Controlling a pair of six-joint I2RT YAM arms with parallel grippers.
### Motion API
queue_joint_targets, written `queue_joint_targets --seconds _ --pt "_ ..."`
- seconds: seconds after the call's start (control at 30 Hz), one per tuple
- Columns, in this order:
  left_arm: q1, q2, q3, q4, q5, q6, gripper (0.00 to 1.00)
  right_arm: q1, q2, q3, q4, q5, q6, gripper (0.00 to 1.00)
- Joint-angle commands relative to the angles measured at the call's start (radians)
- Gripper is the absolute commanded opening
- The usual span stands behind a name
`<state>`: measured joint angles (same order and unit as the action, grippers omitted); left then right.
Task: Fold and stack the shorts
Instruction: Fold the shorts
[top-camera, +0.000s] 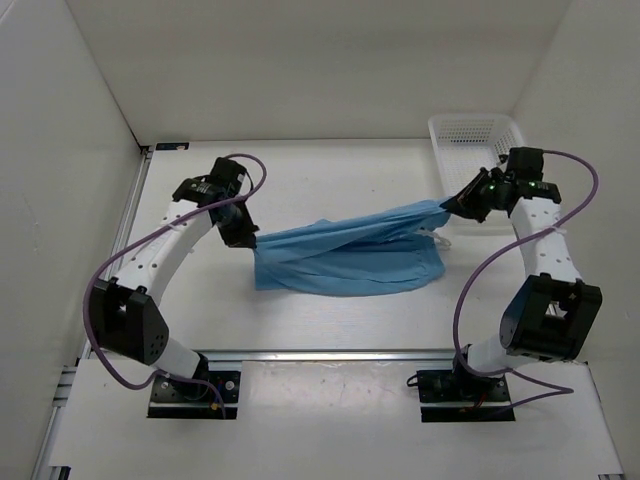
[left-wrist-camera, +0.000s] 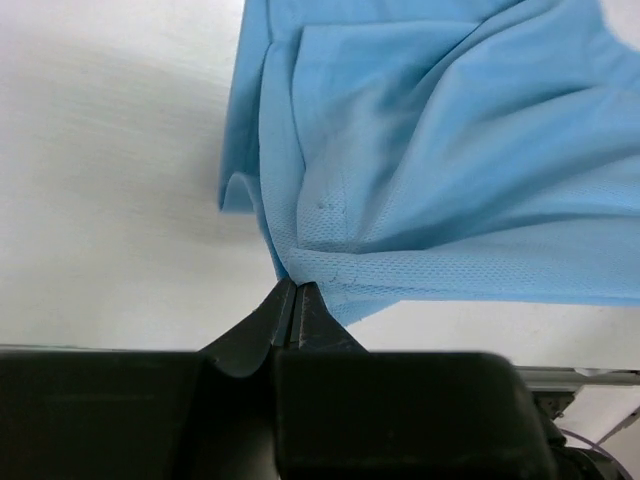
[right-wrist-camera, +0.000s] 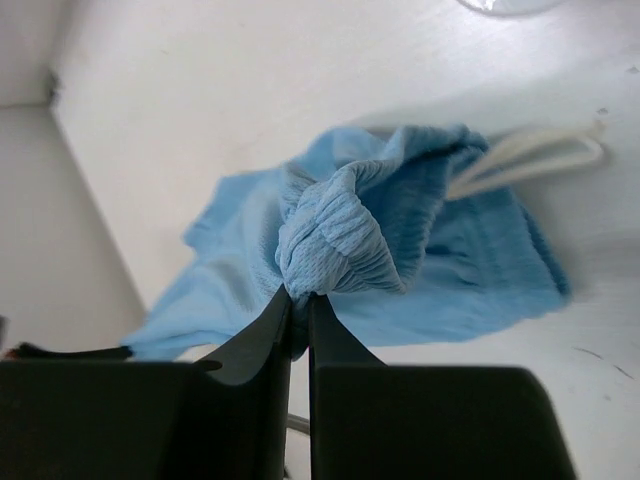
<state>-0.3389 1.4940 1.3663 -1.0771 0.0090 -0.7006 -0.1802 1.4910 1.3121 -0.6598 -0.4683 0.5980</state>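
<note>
The light blue shorts (top-camera: 345, 252) hang stretched between both arms over the middle of the table, their lower part sagging onto it. My left gripper (top-camera: 243, 238) is shut on the left corner of the shorts (left-wrist-camera: 420, 150), the fabric pinched at the fingertips of my left gripper (left-wrist-camera: 297, 287). My right gripper (top-camera: 449, 205) is shut on the gathered waistband of the shorts (right-wrist-camera: 340, 235), bunched just above the tips of my right gripper (right-wrist-camera: 300, 297). A thin white drawstring (right-wrist-camera: 530, 155) trails on the table in front of the waistband.
A white mesh plastic basket (top-camera: 472, 140) stands at the back right, just behind the right arm. White walls enclose the table at the left, back and right. A metal rail (top-camera: 330, 355) runs along the near edge by the arm bases.
</note>
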Motion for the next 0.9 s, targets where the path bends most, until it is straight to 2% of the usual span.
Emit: queue_joint_targets --seconds 0.0,0.1,0.13,0.17,0.2,0.27,0.3,0.33,0.4,0.53,0.6,0.63,0.67,0.7,0.77,0.87 --pt "0.021 -0.053 -0.058 -0.053 -0.023 0.033 0.1 0.053 -0.03 -0.06 -0.102 0.186 -0.105 0.0" --pt "0.031 -0.102 -0.185 -0.014 -0.001 0.024 0.1 0.073 -0.057 -0.21 -0.092 0.255 -0.118 0.03" --pt "0.031 -0.112 -0.259 0.0 0.017 0.013 0.17 0.073 -0.057 -0.253 -0.083 0.255 -0.109 0.08" --pt "0.031 -0.112 -0.297 0.014 0.049 0.013 0.29 0.073 -0.057 -0.29 -0.074 0.255 -0.109 0.16" --pt "0.031 -0.123 -0.329 0.037 0.06 0.004 0.46 0.073 -0.057 -0.347 -0.073 0.255 -0.109 0.4" --pt "0.031 -0.123 -0.371 0.048 0.069 0.004 1.0 0.073 -0.057 -0.361 -0.06 0.255 -0.099 0.6" --pt "0.031 -0.123 -0.371 0.048 0.057 0.004 1.0 0.073 -0.066 -0.361 -0.06 0.267 -0.099 0.7" --pt "0.031 -0.114 -0.371 0.048 0.057 0.004 1.0 0.073 -0.066 -0.349 -0.06 0.279 -0.099 0.73" --pt "0.031 -0.113 -0.313 0.026 0.036 0.015 1.0 0.073 -0.087 -0.309 -0.073 0.313 -0.099 0.73" --pt "0.031 -0.113 -0.269 0.003 -0.017 0.015 0.84 0.073 -0.121 -0.29 -0.095 0.405 -0.089 0.73" --pt "0.031 -0.113 -0.301 0.02 0.011 0.015 0.84 0.073 -0.121 -0.306 -0.095 0.415 -0.075 0.71" --pt "0.031 -0.103 -0.32 0.04 0.035 0.015 0.87 0.073 -0.121 -0.332 -0.083 0.395 -0.064 0.71" --pt "0.031 -0.086 -0.341 0.063 0.063 0.015 0.96 0.073 -0.121 -0.349 -0.051 0.373 -0.064 0.71" --pt "0.018 -0.074 -0.387 0.087 0.089 0.004 1.0 0.073 -0.111 -0.362 -0.037 0.353 -0.052 0.71" --pt "0.0 -0.023 -0.429 0.161 0.155 -0.011 1.0 0.073 -0.068 -0.384 0.006 0.282 -0.052 0.71" --pt "-0.018 0.029 -0.475 0.235 0.181 -0.031 1.0 0.073 -0.005 -0.395 0.043 0.226 -0.052 0.73"
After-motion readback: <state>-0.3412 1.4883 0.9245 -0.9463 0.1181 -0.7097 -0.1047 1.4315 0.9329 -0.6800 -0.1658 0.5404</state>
